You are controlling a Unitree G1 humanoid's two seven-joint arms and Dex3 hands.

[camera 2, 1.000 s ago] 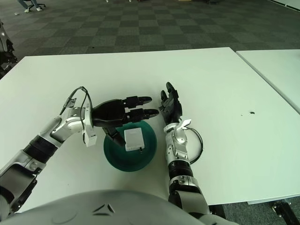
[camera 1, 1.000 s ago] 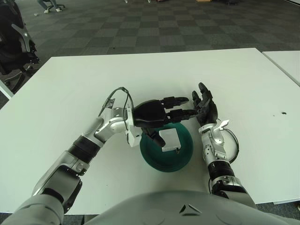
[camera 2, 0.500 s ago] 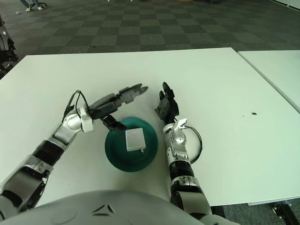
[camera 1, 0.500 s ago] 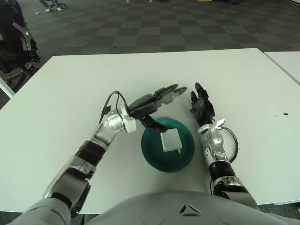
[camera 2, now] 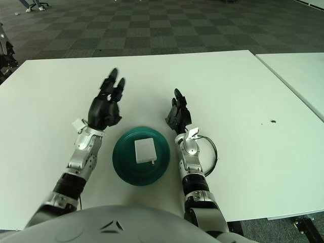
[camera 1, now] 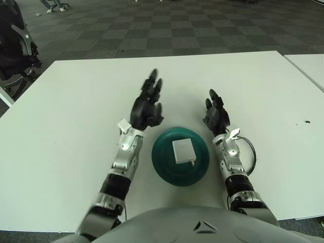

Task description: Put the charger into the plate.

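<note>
A white square charger (camera 1: 182, 150) lies flat in the middle of a dark green plate (camera 1: 162, 164) on the white table, its plug prongs toward the near right. My left hand (camera 1: 147, 107) is raised just left of the plate's far rim, fingers spread and empty. My right hand (camera 1: 215, 112) rests just right of the plate, fingers open and holding nothing. Neither hand touches the charger or the plate.
The white table (camera 1: 76, 101) stretches around the plate. A second white table (camera 1: 310, 66) stands at the right across a gap. A small dark mark (camera 1: 306, 122) sits on the table at far right. A black chair (camera 1: 15, 45) stands at far left.
My left hand has drawn back from over the plate to its left side and turned upright with fingers spread. The charger stays in the plate. The right hand has barely moved.
</note>
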